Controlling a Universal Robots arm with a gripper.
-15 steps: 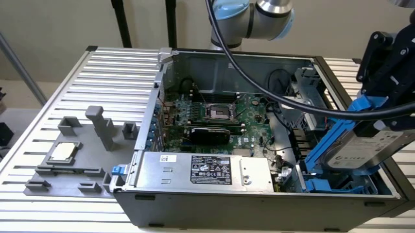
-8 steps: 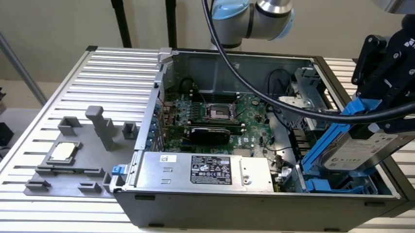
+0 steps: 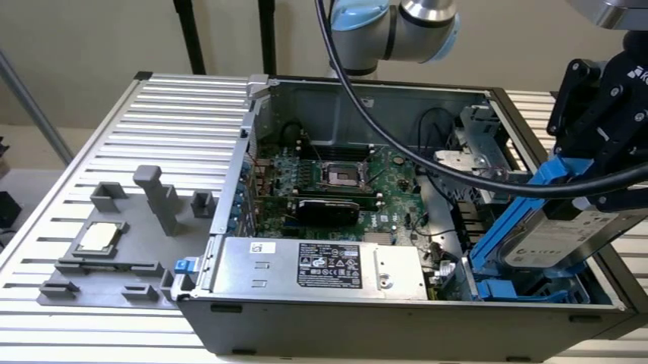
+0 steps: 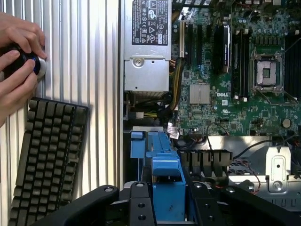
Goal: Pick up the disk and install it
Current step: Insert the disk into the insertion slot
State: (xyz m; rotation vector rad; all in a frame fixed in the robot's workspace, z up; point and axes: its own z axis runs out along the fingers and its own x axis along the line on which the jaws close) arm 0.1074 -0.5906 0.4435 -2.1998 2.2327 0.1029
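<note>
Slatted metal table (image 3: 182, 98) carries open PC case (image 3: 405, 326); gripper (image 3: 599, 199) pinching disk (image 3: 559, 239) by its blue rails. Disk tilted, lower end inside case, 4 o'clock from motherboard (image 3: 335, 182), exterior view.

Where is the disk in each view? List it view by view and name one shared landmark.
Exterior view: the disk is tilted at that view's right, gripped by the end effector, over a corner of the case.
Wrist view: the disk is seen end-on, its blue carrier between the end effector's black arms, near the motherboard.
Shared landmark: the power supply with its black label.
</note>
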